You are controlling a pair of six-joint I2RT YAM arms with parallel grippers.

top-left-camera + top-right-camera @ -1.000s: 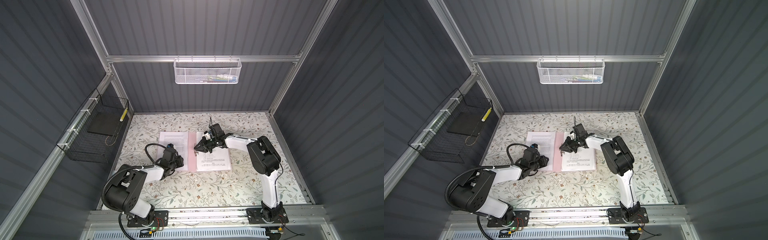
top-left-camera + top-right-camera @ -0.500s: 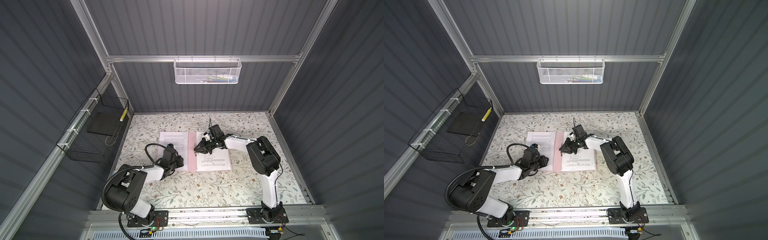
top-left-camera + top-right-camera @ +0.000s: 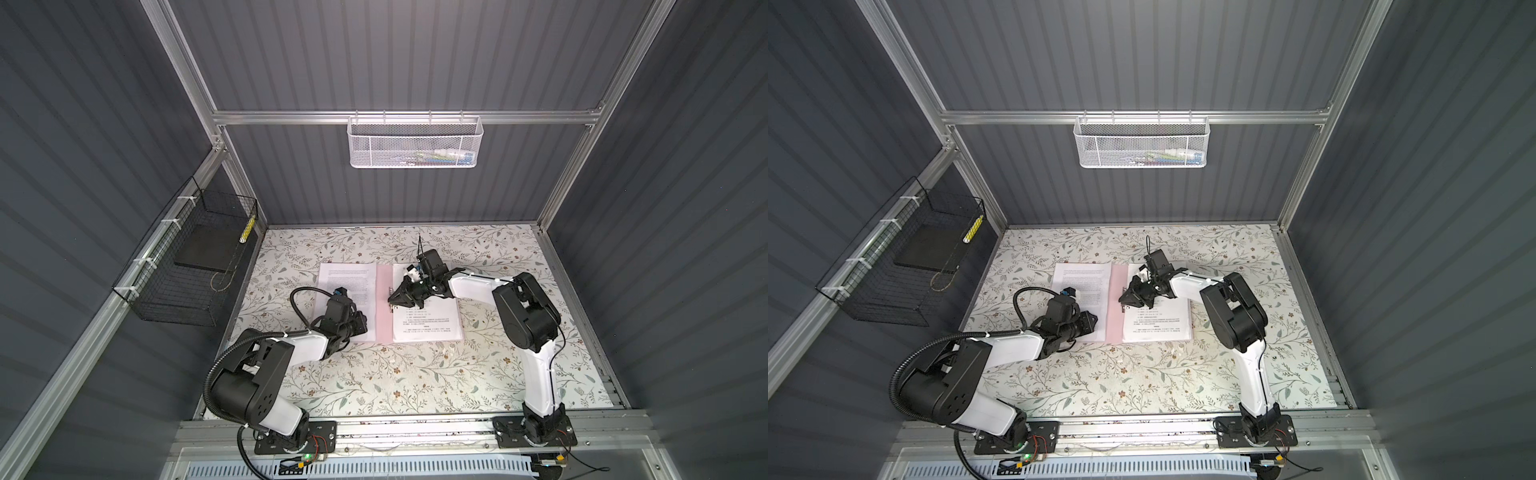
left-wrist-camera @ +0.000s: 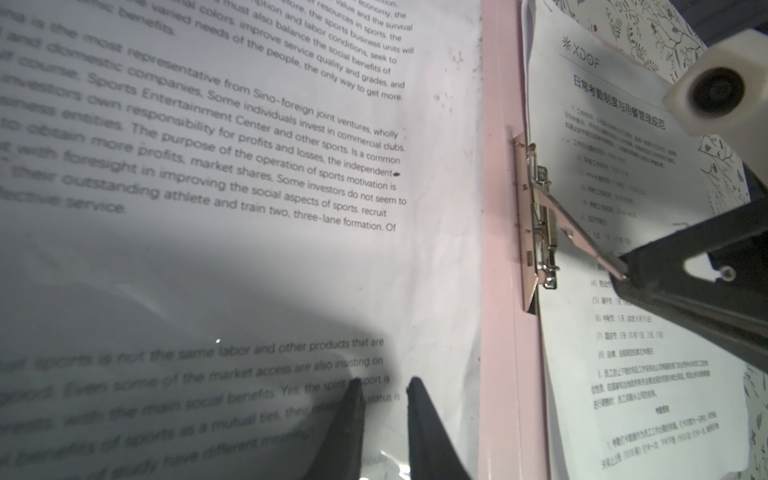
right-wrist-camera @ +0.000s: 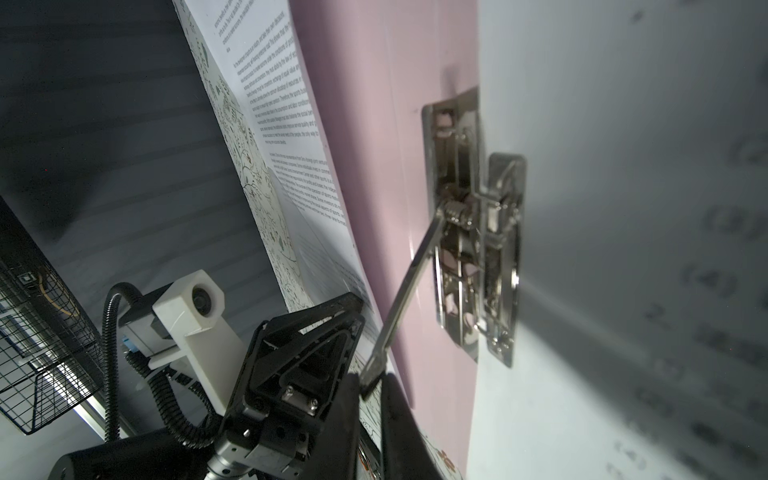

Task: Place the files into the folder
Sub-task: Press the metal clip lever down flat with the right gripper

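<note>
The pale pink folder (image 3: 384,307) (image 3: 1115,307) lies open on the table. One printed sheet of the files (image 3: 349,278) (image 4: 249,166) covers its left flap, another with a logo header (image 3: 432,324) (image 4: 623,332) its right flap. At the spine the metal clip (image 4: 540,216) (image 5: 473,232) has its lever (image 5: 409,282) raised. My right gripper (image 3: 392,297) (image 3: 1123,298) (image 5: 372,380) is shut on the lever's tip. My left gripper (image 3: 361,322) (image 3: 1092,320) (image 4: 384,386) rests over the left sheet's near part, fingers narrowly apart, nothing between them.
A black wire basket (image 3: 183,266) holding a black slab hangs on the left wall. A white mesh basket (image 3: 415,141) hangs on the rear wall. The floral table (image 3: 415,382) extends in front of the folder.
My right gripper's jaws have closed onto the clip's lever. The left arm has stayed where it was.
</note>
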